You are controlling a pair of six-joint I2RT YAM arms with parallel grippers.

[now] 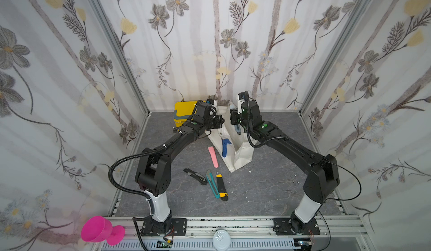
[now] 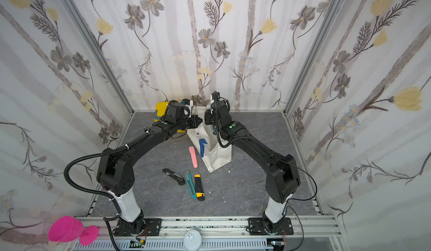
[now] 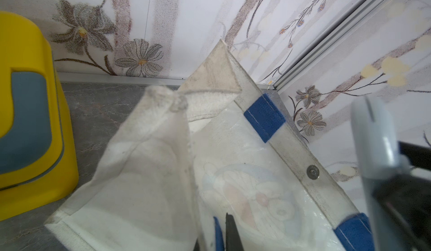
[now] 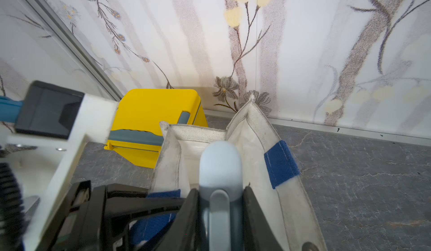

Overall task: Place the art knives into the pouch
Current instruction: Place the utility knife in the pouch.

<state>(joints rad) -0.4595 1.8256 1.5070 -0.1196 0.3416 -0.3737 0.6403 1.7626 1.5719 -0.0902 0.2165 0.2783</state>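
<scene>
- Right wrist view: the right gripper [image 4: 221, 192] pinches the pale grey art knife [image 4: 220, 163] across its body. The knife's rounded end points up, directly above the open mouth of the pouch [image 4: 289, 203].
- The left gripper [image 1: 220, 121] has its jaws pressed together on the pouch's near rim, beside a blue handle patch [image 4: 163, 193]. We judge that this grip props the mouth open.
- We judge the knife to be light, stiff and smooth-sided, so it could slide in the grip. A hold across the flat mid-body suits it. Its lower end is hidden.
- The pouch is soft canvas that would sag if let go, so the hemmed rim is the place to hold it.
- We can read no brand or writing. Only a faint cartoon print [image 3: 245, 191] shows through the pouch wall, near the snap button [image 3: 312, 171].
</scene>
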